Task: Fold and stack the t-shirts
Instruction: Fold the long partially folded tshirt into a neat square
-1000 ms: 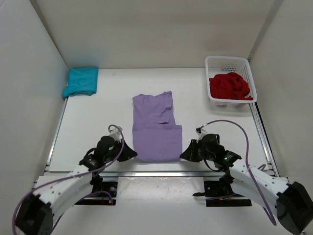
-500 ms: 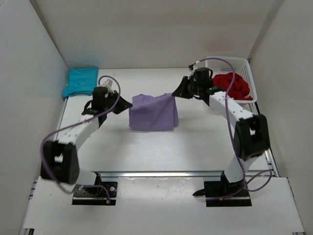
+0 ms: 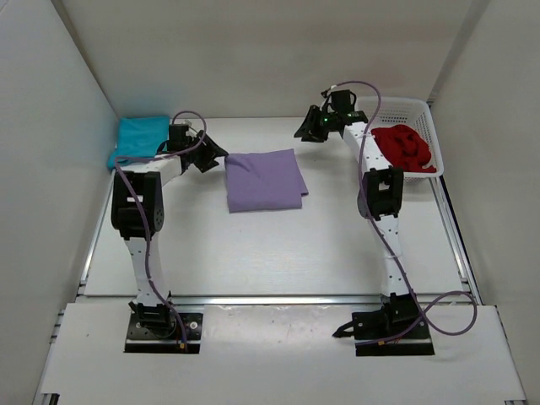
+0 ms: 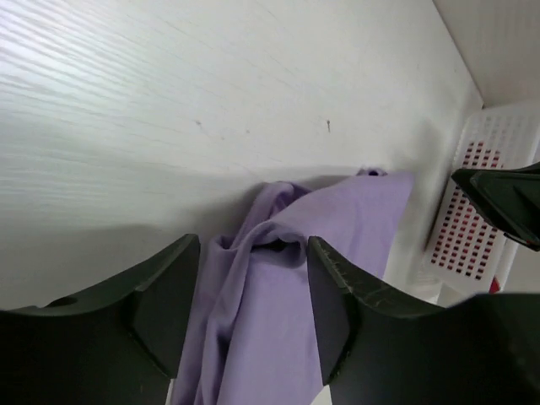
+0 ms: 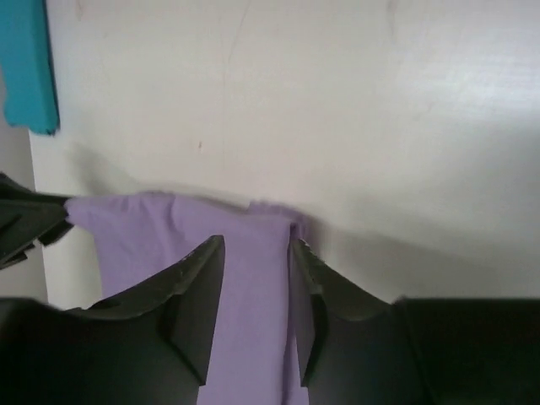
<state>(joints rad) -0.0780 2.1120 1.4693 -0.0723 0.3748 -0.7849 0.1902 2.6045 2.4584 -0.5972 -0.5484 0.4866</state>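
Note:
The lavender-purple t-shirt (image 3: 263,180) lies folded into a flat rectangle at the table's middle back. My left gripper (image 3: 214,157) sits at its far left corner, open; in the left wrist view the purple cloth (image 4: 278,312) lies loose between the spread fingers (image 4: 164,295). My right gripper (image 3: 305,130) hangs just beyond the far right corner, open, with the purple cloth (image 5: 253,253) showing below its fingers (image 5: 198,287). The teal t-shirt (image 3: 139,139) lies folded at the back left. The red t-shirt (image 3: 403,145) is crumpled in the basket.
The white lattice basket (image 3: 396,103) stands at the back right, against the right wall. White walls close in the left, right and back sides. Both arms stretch far over the table. A metal rail runs along the near edge (image 3: 270,299).
Both grippers carried the purple shirt's near edge up to its far edge, halving it. Both were shut on the cloth before; now they stand open and the cloth lies flat.

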